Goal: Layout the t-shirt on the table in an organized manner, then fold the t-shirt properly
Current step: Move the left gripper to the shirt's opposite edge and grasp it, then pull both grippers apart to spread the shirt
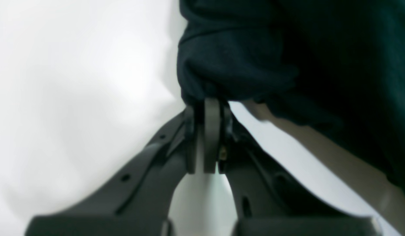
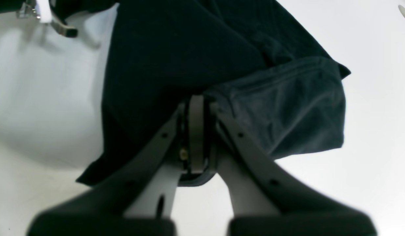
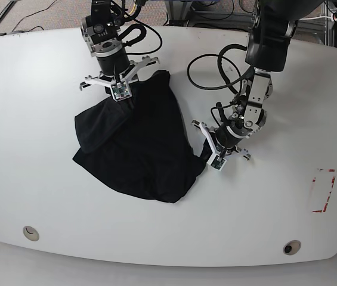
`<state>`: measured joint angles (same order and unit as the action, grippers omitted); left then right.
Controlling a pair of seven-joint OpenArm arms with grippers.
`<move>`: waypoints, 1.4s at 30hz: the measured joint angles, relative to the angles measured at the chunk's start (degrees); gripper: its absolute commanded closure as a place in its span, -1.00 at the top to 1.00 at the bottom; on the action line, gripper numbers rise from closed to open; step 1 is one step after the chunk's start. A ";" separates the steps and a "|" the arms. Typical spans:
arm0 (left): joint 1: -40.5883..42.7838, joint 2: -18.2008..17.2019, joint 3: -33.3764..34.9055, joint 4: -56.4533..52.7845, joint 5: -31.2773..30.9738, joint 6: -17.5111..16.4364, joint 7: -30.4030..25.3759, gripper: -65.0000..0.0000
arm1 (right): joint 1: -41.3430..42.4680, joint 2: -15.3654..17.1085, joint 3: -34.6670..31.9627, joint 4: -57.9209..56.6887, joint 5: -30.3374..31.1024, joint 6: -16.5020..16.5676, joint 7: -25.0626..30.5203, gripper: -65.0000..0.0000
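Pretty clearly a robotics lab or research test setup, not anybody's home. You've got a big smooth white worktop with curved edges (image 3: 31, 77), round grommet holes (image 3: 30, 232) near the front edge like an office desk, and a red tape rectangle outline (image 3: 323, 190) marked on the surface at one side. Two black robot arms (image 3: 268, 36) are mounted at the far edge, with loose black cables (image 3: 210, 68) looping over the top. Behind that there's brownish carpet floor (image 3: 49, 12) with more wires trailing around.
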<state>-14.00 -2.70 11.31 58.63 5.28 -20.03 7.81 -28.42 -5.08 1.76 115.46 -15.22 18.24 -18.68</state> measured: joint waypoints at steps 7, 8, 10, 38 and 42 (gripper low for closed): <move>-0.02 0.00 -0.17 0.17 0.04 0.02 0.22 -1.00 | 0.02 0.00 -0.15 0.00 0.00 -0.02 0.00 -0.99; 0.20 -0.02 -0.17 0.70 0.07 0.02 0.55 -1.00 | 0.00 0.00 -0.15 0.00 -0.02 -0.02 0.00 -0.99; 0.85 -0.26 -0.28 2.82 0.68 0.02 2.45 -1.00 | 0.00 0.00 -0.15 0.00 -0.02 0.00 -0.02 -0.99; 13.42 -6.60 -15.63 42.77 1.07 -0.42 12.39 -1.00 | 14.56 -1.40 13.99 -0.11 0.20 -0.13 6.14 -0.98; 12.79 -6.58 -17.20 46.31 1.07 -0.39 14.64 -1.00 | 18.49 -1.14 14.51 -0.11 0.20 0.04 6.05 -0.98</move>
<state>-1.21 -9.28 -5.89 104.95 6.35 -20.43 22.46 -9.93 -6.22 16.27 115.35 -15.03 18.28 -12.62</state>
